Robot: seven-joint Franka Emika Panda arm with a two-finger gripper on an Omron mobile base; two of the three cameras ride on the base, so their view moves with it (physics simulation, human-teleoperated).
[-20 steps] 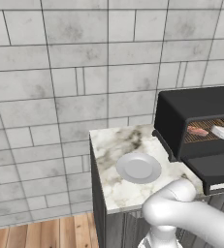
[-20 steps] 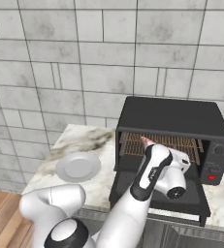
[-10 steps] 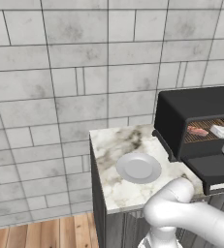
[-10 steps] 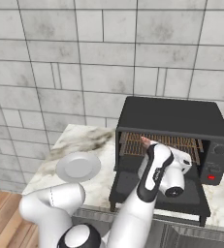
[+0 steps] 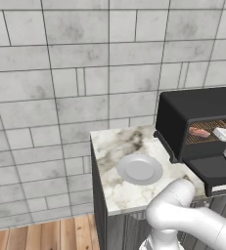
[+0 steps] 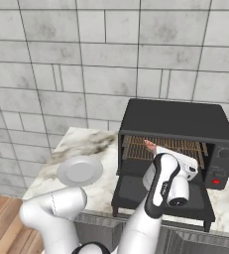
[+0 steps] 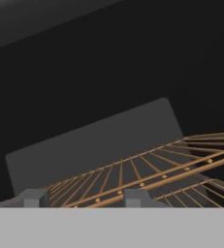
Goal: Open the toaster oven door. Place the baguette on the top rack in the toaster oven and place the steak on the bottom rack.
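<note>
Marble counter [image 5: 115, 193] is seen bearing a plate [image 5: 139, 169] beside the oven [image 6: 178, 122], its door [image 6: 160, 194] dropped flat. Over the door, the claw [image 7: 82, 198] is poked inside above a rack [image 7: 147, 177], parted, nothing seen between. Steak [image 5: 199, 132] is seen lying just left of the hand.

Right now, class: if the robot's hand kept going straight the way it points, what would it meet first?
Probably the toaster oven's dark back wall. The hand points into the cavity just above a copper wire rack; depth is unclear, so its fingertips might graze the rack first.
</note>
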